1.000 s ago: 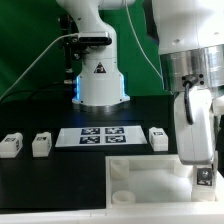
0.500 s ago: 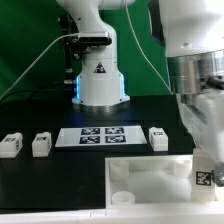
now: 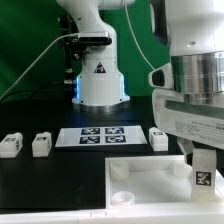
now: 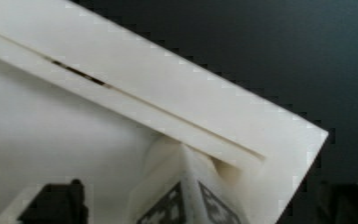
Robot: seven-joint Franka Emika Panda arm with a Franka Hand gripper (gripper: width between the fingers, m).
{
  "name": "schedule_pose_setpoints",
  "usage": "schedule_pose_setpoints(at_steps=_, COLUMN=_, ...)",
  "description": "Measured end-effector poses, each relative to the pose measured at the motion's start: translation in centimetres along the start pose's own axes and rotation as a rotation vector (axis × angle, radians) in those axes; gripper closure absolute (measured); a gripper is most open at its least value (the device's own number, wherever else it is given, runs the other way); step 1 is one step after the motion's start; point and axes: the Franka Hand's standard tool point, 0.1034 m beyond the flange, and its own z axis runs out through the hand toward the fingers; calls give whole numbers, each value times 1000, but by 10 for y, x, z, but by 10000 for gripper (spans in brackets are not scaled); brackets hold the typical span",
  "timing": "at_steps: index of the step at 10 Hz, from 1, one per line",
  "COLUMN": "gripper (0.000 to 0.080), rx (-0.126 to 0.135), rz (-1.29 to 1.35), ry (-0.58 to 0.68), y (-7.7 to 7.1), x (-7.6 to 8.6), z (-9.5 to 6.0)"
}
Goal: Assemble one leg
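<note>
One leg (image 3: 203, 172), a small white block with a tag facing out, stands upright at the right near corner of the large white panel (image 3: 140, 178). My gripper (image 3: 203, 158) hangs straight over it, open, the jaws on either side and clear of it. In the wrist view the leg (image 4: 194, 195) shows two tagged faces between my dark fingers (image 4: 55, 202), with the panel's rim (image 4: 158, 80) running beyond it. Three more legs lie on the black table: two at the exterior view's left (image 3: 11, 145) (image 3: 41, 144) and one by the arm (image 3: 158, 137).
The marker board (image 3: 97, 136) lies flat behind the panel. The robot's white base (image 3: 100, 80) stands at the back with cables to its left. A round socket (image 3: 120, 171) shows in the panel's left corner.
The jaws have gone from shut on the leg to wide open, leaving the leg standing at the panel's corner. The wrist has shifted and now fills more of the exterior view.
</note>
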Motion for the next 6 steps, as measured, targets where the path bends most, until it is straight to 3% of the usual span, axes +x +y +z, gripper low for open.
schedule_pose_setpoints(at_steps=2, gripper=150, rx=24, rz=-10, ry=-10, y=-4, x=1, z=-12)
schedule_pose_setpoints(at_steps=6, gripper=150, rx=22, rz=-11, ry=-13, y=-3, x=-2, z=-17)
